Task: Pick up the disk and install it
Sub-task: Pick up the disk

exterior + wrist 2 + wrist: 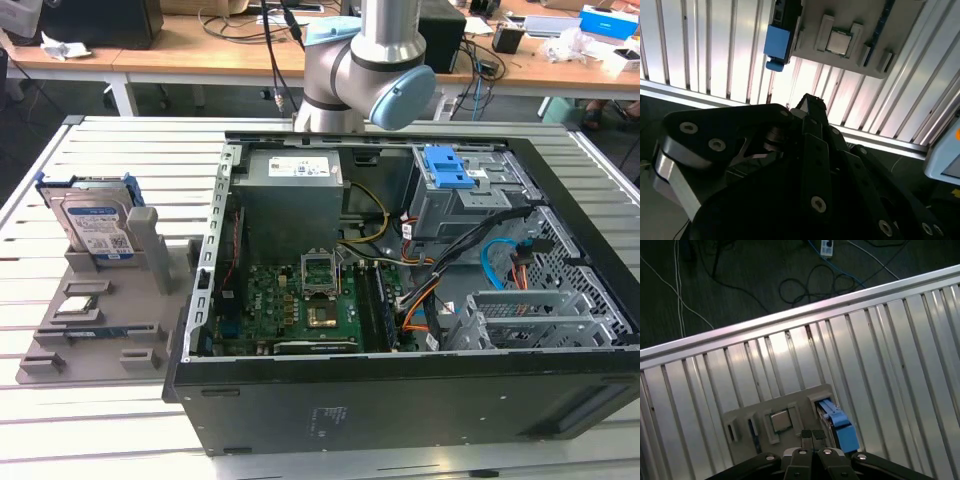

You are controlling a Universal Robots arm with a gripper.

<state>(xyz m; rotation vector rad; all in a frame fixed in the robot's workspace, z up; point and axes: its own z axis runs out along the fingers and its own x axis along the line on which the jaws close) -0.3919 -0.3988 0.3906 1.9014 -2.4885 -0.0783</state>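
**Closed fingers above a drive standing on edge**

In the first wrist view the gripper [812, 434] hangs high over the work with its two fingertips pressed together and nothing between them. Coming down like that, I judge it would strike the disk [838, 424] rather than straddle it.

The disk stands on edge in a slot of the grey holder tray [800, 399], its blue rail uppermost. A grip on that plastic alone could flex or slip, and a tilted pull could jam the disk in the slot. The processor chip [780, 421] lies in the next recess, just beside it, so an off-line approach could knock it.

In the exterior view a grey post [143, 240] rises right by the disk [95, 225], leaving room only on the side away from it. The slatted table [120, 440] lies bare around the tray, with its edge rail [790, 320] near.

Further off, the open computer case [400, 400] is crowded. Loose cables [500, 265] hang by the drive cage [450, 170], where a carried disk could snag, and the case walls narrow any entry from above.
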